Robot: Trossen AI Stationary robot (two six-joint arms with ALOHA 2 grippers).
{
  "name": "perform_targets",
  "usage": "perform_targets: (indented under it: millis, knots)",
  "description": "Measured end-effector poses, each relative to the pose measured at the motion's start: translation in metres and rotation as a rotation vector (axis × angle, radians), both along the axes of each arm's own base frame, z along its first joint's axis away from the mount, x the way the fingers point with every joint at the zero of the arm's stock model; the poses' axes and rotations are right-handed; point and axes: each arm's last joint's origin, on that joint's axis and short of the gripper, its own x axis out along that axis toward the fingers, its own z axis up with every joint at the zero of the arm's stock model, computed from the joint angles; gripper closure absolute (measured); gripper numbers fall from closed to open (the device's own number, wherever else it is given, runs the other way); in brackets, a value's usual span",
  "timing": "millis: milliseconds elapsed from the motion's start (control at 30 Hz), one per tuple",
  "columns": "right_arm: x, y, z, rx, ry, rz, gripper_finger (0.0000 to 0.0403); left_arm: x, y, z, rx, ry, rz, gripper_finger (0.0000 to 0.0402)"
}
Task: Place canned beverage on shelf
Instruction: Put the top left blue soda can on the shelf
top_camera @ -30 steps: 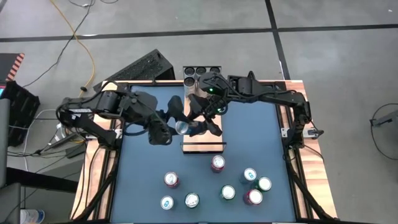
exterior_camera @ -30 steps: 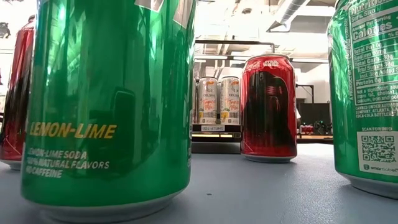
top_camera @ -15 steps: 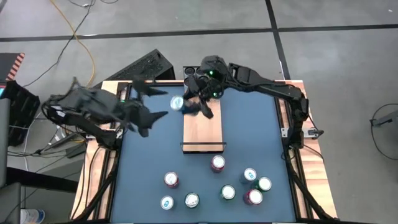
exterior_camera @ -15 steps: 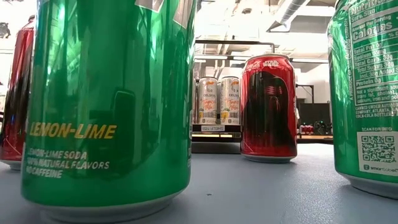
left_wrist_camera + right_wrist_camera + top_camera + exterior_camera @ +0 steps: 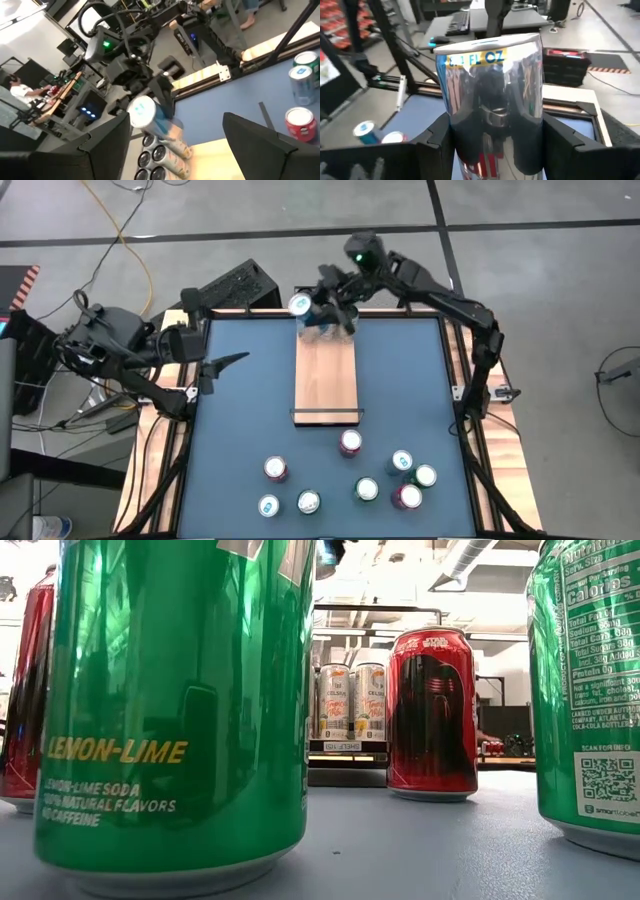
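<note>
Near edge of the table (image 5: 240,420): eight loose cans (image 5: 350,443) stand upright w/ tops up, well apart from the shelf; we read them as stock waiting to be moved. In the low view two green ones (image 5: 180,700) fill the foreground, a red one (image 5: 431,712) behind, and two pale cans already parked at the far end of the shelf.

Mid-table: the shelf (image 5: 326,385) lies w/ its long axis running near-to-far, most of the plank bare, black wire rail at the near end.

Left gripper (image 5: 228,361) sits off to the left side of the table, fingers apart, nothing between them; we take it as out of the way.

Far end: right gripper (image 5: 328,310) is clamped on the silver can (image 5: 300,304), above the shelf's far end by the parked cans. The can isn't upright: long axis tilted, top leaning toward the left side. In the right wrist view its side faces the camera, a finger (image 5: 440,140) on each side. We judge it needs righting, bottom down, before it's set beside the others.
</note>
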Motion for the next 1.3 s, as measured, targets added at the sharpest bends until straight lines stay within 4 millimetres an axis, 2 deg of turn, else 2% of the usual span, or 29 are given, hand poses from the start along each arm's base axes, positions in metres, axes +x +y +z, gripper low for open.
perform_targets:
  millis: [167, 433, 500, 600, 700, 833, 933, 1100, 1300]
  knots:
    - [-0.035, -0.013, 0.002, 0.036, 0.085, 0.049, 0.0195, -0.001, 0.0, 0.0, -0.017, -0.001, -0.006, 0.0097]
    - [-0.121, -0.01, 0.018, 0.066, 0.251, -0.02, 0.0195, -0.001, 0.0, 0.0, -0.011, -0.006, -0.009, 0.0097]
    - [-0.136, -0.007, 0.01, 0.084, 0.266, -0.04, 0.0195, 0.0, 0.0, 0.001, -0.014, -0.011, -0.009, 0.0097]
    - [-0.147, 0.0, -0.017, 0.125, 0.219, -0.066, 0.0195, 0.0, 0.0, 0.001, -0.039, -0.021, -0.005, 0.0097]
    - [-0.153, 0.007, -0.063, 0.159, 0.121, -0.166, 0.0195, 0.0, 0.0, 0.001, -0.06, -0.029, -0.002, 0.0097]
    - [-0.152, 0.018, -0.113, 0.143, -0.137, -0.401, 0.0195, 0.0, 0.0, 0.001, -0.073, -0.038, 0.003, 0.0097]
    - [-0.149, 0.03, -0.137, 0.137, -0.308, -0.5, 0.0195, 0.002, 0.0, 0.0, -0.084, -0.042, 0.029, 0.0097]
    - [-0.13, 0.042, -0.178, 0.178, -0.285, -0.534, 0.0195, 0.01, -0.002, -0.002, -0.095, -0.035, 0.052, 0.0097]
    - [-0.099, 0.048, -0.2, 0.191, -0.331, -0.455, 0.0194, 0.019, -0.004, -0.007, -0.105, -0.016, 0.066, 0.0097]
